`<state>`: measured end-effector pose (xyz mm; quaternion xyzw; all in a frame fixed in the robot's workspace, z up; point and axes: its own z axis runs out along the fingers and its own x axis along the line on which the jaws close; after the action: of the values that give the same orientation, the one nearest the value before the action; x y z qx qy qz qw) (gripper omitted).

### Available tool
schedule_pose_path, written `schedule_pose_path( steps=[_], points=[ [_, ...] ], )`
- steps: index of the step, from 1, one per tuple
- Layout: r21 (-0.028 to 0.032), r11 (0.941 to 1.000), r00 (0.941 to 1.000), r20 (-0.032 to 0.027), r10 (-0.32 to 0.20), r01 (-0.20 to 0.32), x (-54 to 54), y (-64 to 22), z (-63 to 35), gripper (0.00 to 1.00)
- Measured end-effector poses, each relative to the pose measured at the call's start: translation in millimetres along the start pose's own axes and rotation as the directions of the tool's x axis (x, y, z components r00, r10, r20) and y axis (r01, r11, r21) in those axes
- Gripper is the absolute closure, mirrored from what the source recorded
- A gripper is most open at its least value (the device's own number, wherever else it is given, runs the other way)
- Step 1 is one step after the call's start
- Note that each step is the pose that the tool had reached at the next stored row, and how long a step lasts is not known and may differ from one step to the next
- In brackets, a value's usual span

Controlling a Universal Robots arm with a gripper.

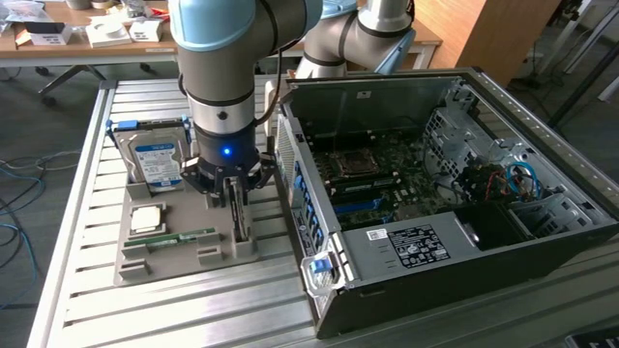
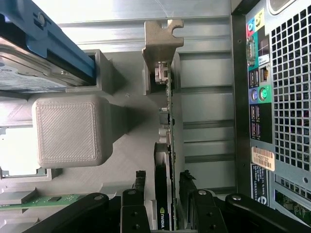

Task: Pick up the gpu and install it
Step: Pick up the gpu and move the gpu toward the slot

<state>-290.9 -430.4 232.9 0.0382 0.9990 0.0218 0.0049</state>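
The graphics card (image 2: 163, 165) is a thin flat board and stands on its long edge in a slot, directly between the fingers of the pincer (image 2: 163, 182). Its face is dark, and at the end far from the pincer it carries a bent metal bracket (image 2: 163, 39). The pincer is open: one finger stands on each side of the card, and a narrow gap shows on both sides, so nothing is gripped.

The slot belongs to a grey plastic holder (image 1: 184, 261) under the pincer. On the exterior view's left of the pincer, the holder keeps a silver hard drive (image 1: 155, 163) with a blue and white label standing upright. Below it a square processor chip (image 1: 147, 217) lies flat, and near that is a small green memory stick (image 1: 184, 237). On the exterior view's right of the pincer, just beside the holder, an open computer case (image 1: 406, 246) lies on its side. Inside it is a motherboard (image 1: 377, 181).

Holder and case rest on a table of metal slats (image 1: 193, 312). Behind the arm is a wooden desk (image 1: 87, 40) with small boxes on it, and cables (image 1: 14, 210) lie on the floor.
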Motion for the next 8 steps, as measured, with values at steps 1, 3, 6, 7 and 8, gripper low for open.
schedule_pose_path(
  steps=[1, 3, 6, 7, 8],
  points=[
    [0.0000, 1.0000, 1.0000, 0.0000, 0.000, 0.000, 0.0, 0.0, 0.0, 0.58],
    [0.0000, 1.0000, 1.0000, 0.0001, 0.000, 0.000, -0.4, 0.1, 0.0, 0.58],
    [0.0001, 1.0000, 1.0000, 0.0000, 0.000, 0.000, -0.6, 0.0, 0.0, 0.58],
    [0.0000, 1.0000, 1.0000, 0.0000, 0.000, 0.000, -0.6, 0.0, 0.0, 0.58],
    [0.0001, 1.0000, 1.0000, 0.0000, 0.000, 0.000, -0.6, 0.0, 0.0, 0.58]
  ],
)
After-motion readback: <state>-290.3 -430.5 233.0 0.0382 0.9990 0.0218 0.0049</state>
